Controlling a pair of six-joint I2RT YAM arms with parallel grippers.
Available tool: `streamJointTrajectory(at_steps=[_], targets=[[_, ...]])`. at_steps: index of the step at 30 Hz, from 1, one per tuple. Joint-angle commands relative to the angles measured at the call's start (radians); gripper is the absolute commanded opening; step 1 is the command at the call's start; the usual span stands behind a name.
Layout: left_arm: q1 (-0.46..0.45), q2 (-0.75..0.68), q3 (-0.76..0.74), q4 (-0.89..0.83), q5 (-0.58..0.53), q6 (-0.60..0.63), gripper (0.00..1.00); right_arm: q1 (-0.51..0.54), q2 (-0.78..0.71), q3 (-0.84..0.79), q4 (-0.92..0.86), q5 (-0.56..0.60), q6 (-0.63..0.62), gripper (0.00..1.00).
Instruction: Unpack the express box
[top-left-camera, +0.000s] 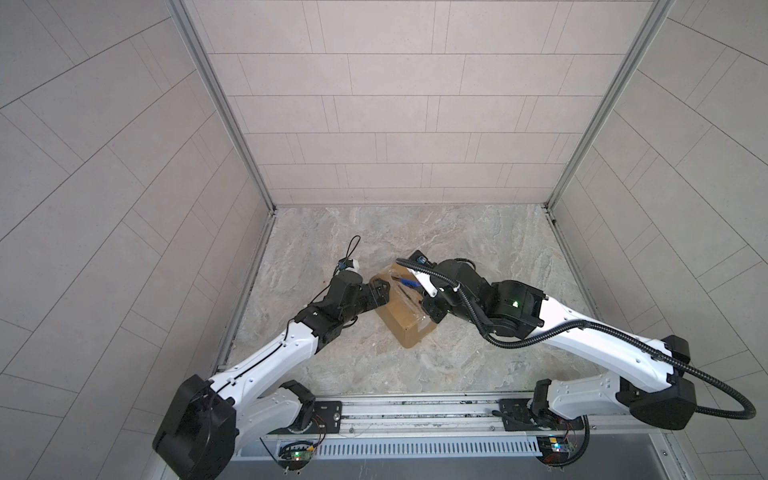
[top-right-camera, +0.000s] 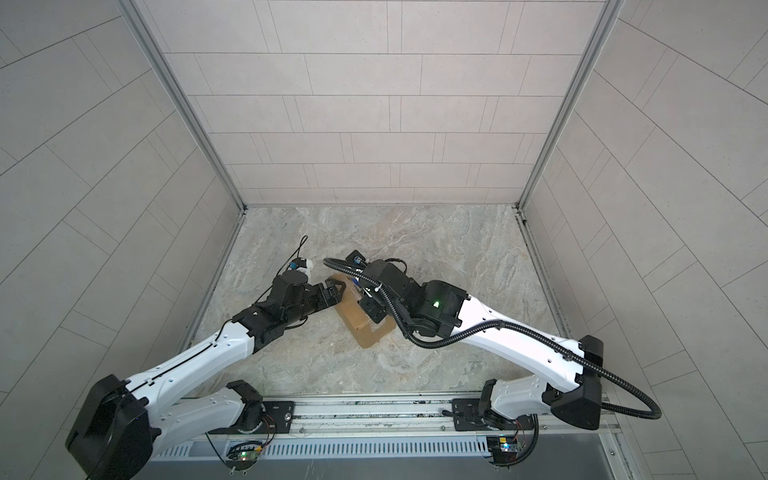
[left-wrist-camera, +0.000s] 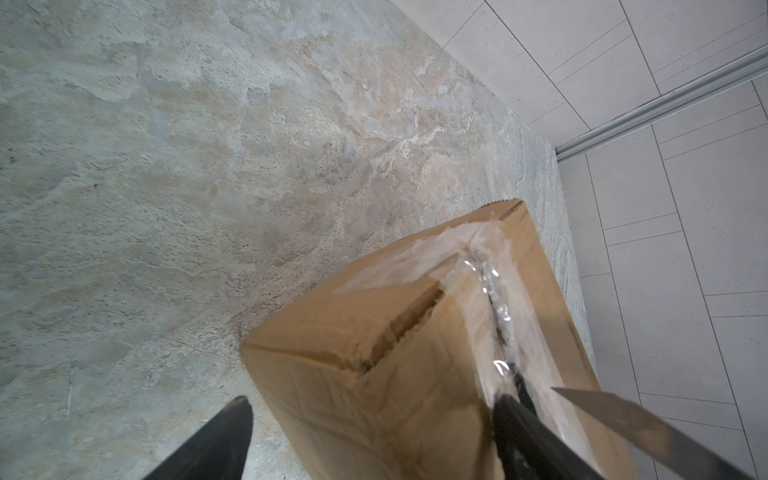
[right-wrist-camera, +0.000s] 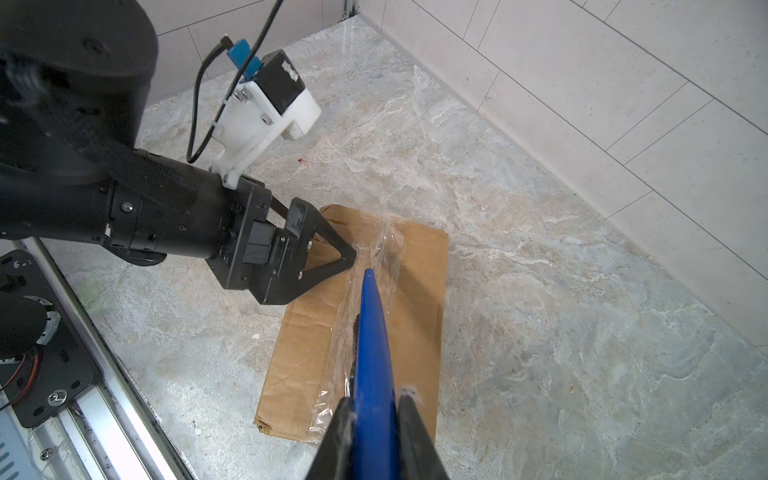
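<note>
The express box (top-left-camera: 405, 324) (top-right-camera: 365, 330) is a small brown carton lying on the marble table (top-left-camera: 478, 249), with crinkled clear tape (right-wrist-camera: 374, 257) along its top seam. My left gripper (left-wrist-camera: 374, 401) (top-left-camera: 380, 293) stands open astride one end of the box. One of its fingers (left-wrist-camera: 528, 436) rests on top by the seam; the other hangs beside the box over the table, not touching it. My right gripper (right-wrist-camera: 374, 401) (top-left-camera: 430, 305) is shut on a blue cutting tool (right-wrist-camera: 372, 332). The tool's tip lies on the taped seam close to the left finger, and its grey blade (left-wrist-camera: 615, 415) shows in the left wrist view.
Tiled walls (top-left-camera: 395, 124) close in the table at the back and on both sides. A metal rail (top-left-camera: 415, 411) carrying both arm bases runs along the front. The right arm's black cable hose (top-left-camera: 519, 340) loops over the table to the right of the box.
</note>
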Motion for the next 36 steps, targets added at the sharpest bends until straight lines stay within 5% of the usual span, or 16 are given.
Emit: streamJointTrajectory(at_steps=[1, 36], targets=[[0.006, 0.005, -0.031, -0.042, -0.014, 0.009, 0.93, 0.007, 0.004, -0.011, 0.024, 0.020, -0.014, 0.00], [0.010, -0.001, -0.055, -0.062, -0.032, -0.020, 0.93, 0.044, -0.013, -0.045, -0.143, 0.094, 0.004, 0.00]])
